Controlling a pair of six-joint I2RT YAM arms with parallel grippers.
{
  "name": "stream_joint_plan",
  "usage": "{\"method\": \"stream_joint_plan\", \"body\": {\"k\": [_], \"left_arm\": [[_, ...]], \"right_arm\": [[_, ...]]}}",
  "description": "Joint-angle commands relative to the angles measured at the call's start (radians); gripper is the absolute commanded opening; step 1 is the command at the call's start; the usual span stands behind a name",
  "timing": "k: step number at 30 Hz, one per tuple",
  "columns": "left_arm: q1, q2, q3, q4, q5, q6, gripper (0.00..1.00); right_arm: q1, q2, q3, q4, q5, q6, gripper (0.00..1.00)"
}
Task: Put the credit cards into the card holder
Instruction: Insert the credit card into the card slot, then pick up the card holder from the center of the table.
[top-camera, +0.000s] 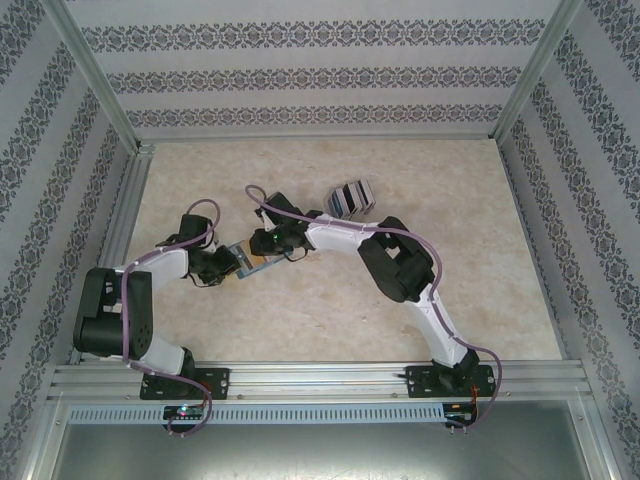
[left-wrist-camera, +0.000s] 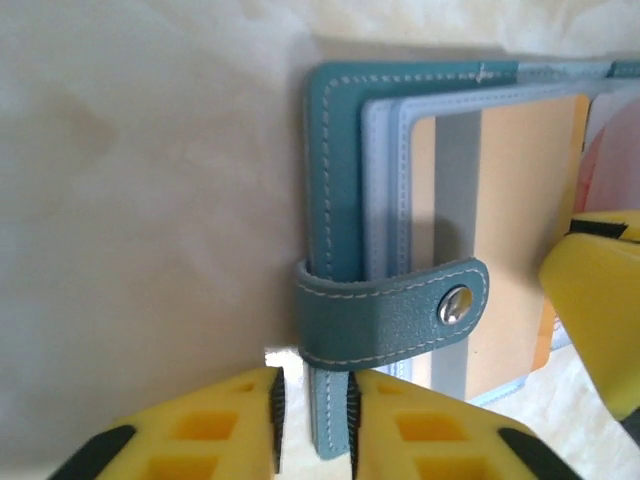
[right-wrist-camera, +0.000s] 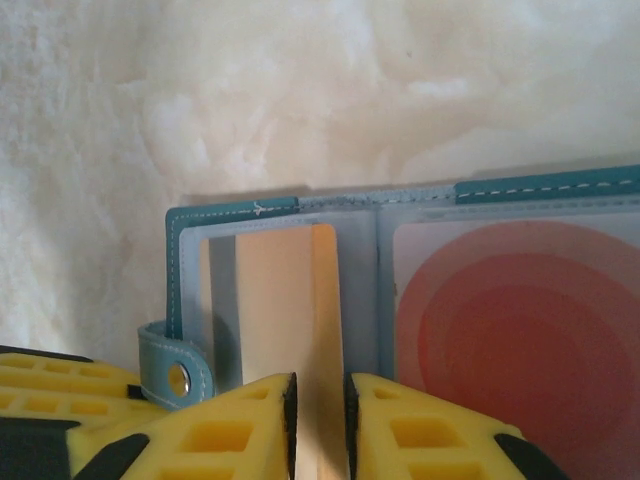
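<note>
The teal card holder (top-camera: 250, 263) lies open on the table between both grippers. In the left wrist view its teal cover (left-wrist-camera: 340, 150) and snap tab (left-wrist-camera: 400, 310) show. The left gripper (left-wrist-camera: 312, 420) straddles the cover's edge, with a small gap at the left pad, so it is open. A tan card with a grey stripe (right-wrist-camera: 285, 300) sits in the left clear sleeve. The right gripper (right-wrist-camera: 318, 420) has its pads slightly apart over that card's near end. A card with red circles (right-wrist-camera: 510, 320) fills the right sleeve. More credit cards (top-camera: 350, 198) are stacked behind.
Pale marbled tabletop (top-camera: 330, 320) inside a metal frame with patterned walls. The two grippers nearly touch at the holder: the right one's yellow finger (left-wrist-camera: 600, 300) shows at the left wrist view's edge. The right arm's elbow (top-camera: 395, 260) sits mid-table.
</note>
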Motion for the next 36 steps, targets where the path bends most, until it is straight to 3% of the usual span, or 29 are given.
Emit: {"method": "stream_joint_plan", "body": {"k": [1,14,23,29,36], "left_arm": [[-0.006,-0.07,0.068,-0.125,-0.066,0.044,0.32],[-0.074,-0.023,0.134,-0.099,-0.041,0.059,0.38],[-0.181,0.048,0.242,-0.207,-0.146,0.236,0.42],[-0.252,0.1,0.308,-0.311,-0.284,0.358,0.44],[-0.285,0.18,0.355,-0.342,-0.284,0.416,0.46]], "right_arm": [[-0.005,-0.051,-0.043,-0.05,0.033,-0.025,0.27],[0.005,-0.134,-0.156,0.059,0.028,0.038,0.33],[-0.015,-0.276,-0.332,0.182,0.112,0.073,0.32],[-0.024,-0.313,-0.404,0.237,0.122,0.097,0.32],[-0.024,-0.313,-0.413,0.25,0.116,0.105,0.32]]}}
